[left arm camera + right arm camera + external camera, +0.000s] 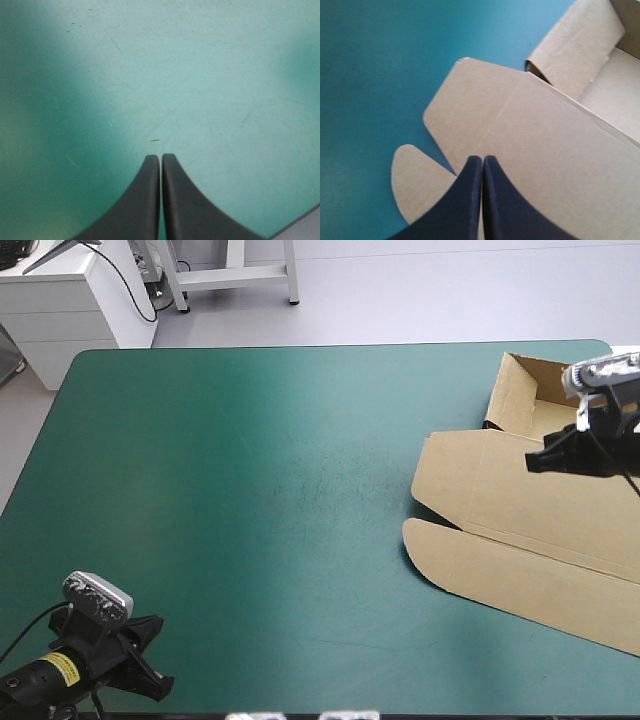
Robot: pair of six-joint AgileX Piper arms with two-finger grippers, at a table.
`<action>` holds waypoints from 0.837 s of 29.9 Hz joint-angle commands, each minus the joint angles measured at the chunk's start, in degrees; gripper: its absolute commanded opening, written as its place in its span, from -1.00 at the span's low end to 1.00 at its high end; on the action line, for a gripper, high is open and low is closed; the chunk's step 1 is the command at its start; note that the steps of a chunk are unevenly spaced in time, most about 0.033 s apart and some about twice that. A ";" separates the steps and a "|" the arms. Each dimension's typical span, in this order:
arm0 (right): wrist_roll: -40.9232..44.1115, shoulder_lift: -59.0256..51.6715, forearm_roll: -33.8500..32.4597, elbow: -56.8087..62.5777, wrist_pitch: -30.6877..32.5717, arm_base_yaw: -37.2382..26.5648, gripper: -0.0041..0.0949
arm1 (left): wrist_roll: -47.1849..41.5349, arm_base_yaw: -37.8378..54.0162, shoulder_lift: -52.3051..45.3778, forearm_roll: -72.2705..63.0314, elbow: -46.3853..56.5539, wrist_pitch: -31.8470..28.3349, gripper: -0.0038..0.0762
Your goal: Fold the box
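Brown box (pixel 520 515) at the right edge, wide teal-green cover (pixel 250 490) beside it

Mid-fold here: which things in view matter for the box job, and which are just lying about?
For the job: box, part flat, part raised; right claw, shut above it; left claw, shut.
Lying about: nothing loose visible, only the teal-green cover.

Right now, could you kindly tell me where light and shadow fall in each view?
High view: a pale sheen crosses the teal-green cover toward its far edge. Left wrist view: soft dark patches beside the shut left tool, brighter ahead. Right wrist view: the box evenly lit, dark only under its raised wall.
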 commanded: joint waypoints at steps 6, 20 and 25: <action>-5.63 -14.35 6.12 12.32 -4.92 0.13 -0.95 | -0.56 -0.24 0.40 -2.21 -1.11 -3.38 -0.92; -5.36 -33.51 3.65 33.50 -4.66 0.13 -0.95 | -5.39 -0.24 0.40 3.77 -1.11 -2.15 -0.92; -4.80 -38.89 3.31 40.19 -4.44 0.13 -0.95 | -5.39 -0.24 0.40 2.49 -1.11 -2.15 -0.92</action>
